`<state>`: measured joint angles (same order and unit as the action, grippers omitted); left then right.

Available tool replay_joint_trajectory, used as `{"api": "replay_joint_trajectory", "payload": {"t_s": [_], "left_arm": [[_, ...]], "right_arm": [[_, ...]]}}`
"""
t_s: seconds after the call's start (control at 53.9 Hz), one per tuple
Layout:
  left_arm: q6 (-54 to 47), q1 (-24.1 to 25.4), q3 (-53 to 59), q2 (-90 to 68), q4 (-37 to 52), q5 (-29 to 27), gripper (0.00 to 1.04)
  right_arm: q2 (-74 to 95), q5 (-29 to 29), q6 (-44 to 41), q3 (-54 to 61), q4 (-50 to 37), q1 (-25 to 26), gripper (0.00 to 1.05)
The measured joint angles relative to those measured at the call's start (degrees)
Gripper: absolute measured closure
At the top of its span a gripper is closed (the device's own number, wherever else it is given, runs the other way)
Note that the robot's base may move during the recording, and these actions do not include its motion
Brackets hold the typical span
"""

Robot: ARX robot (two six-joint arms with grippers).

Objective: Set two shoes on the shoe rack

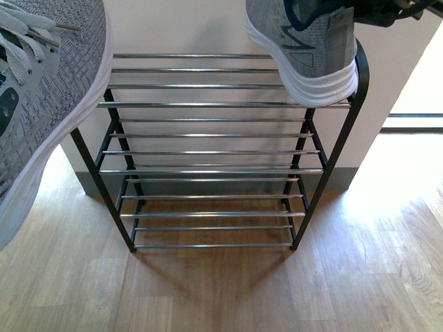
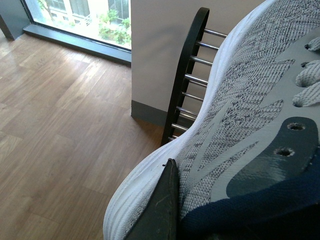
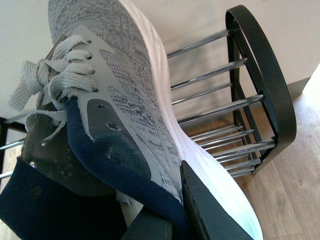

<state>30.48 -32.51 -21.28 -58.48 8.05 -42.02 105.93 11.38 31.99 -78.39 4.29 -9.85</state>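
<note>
Two grey sneakers are held up, one in each gripper. The left sneaker (image 1: 48,90) hangs close to the camera, left of the shoe rack (image 1: 208,104) and above the floor. My left gripper (image 2: 197,202) is shut on its heel collar, with one dark finger (image 2: 162,205) outside against the knit (image 2: 240,100). The right sneaker (image 1: 304,48) has its heel over the right end of the rack's top shelf; whether they touch I cannot tell. My right gripper (image 3: 172,212) is shut on that sneaker's (image 3: 130,75) navy collar. The rack's shelves (image 3: 220,75) are bare.
The rack stands on a wood floor (image 1: 228,290) against a white wall (image 1: 173,28) with a grey skirting. A floor-level window (image 2: 80,15) lies to the left. A bright opening (image 1: 415,104) lies right of the rack.
</note>
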Motion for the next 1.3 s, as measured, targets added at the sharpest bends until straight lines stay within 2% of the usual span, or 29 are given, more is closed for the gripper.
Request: {"api": "replay_joint_trajectory", "payload": {"t_s": [0.353,0.687,0.966,1.225,1.3], "left_arm": [[0.0,0.0,0.0,0.0,0.0,0.0,1.03],[0.0,0.0,0.0,0.0,0.0,0.0,1.03],[0.0,0.0,0.0,0.0,0.0,0.02,1.03],[0.0,0.0,0.0,0.0,0.0,0.0,1.03],[0.0,0.0,0.0,0.0,0.0,0.02,1.03]], "right_arm": [[12.11,3.15,2.14,-11.41,6.29,3.26,1.04],[18.21,5.46,2.01,-19.19,8.2,5.01,1.04],[20.5,4.48,0.48,-21.64,8.61,5.95,1.03],[19.96,3.04,-1.38,-20.52,5.22,6.25,0.68],[17.84,1.31,-1.84,-17.66,3.23,6.23,0.52]]}}
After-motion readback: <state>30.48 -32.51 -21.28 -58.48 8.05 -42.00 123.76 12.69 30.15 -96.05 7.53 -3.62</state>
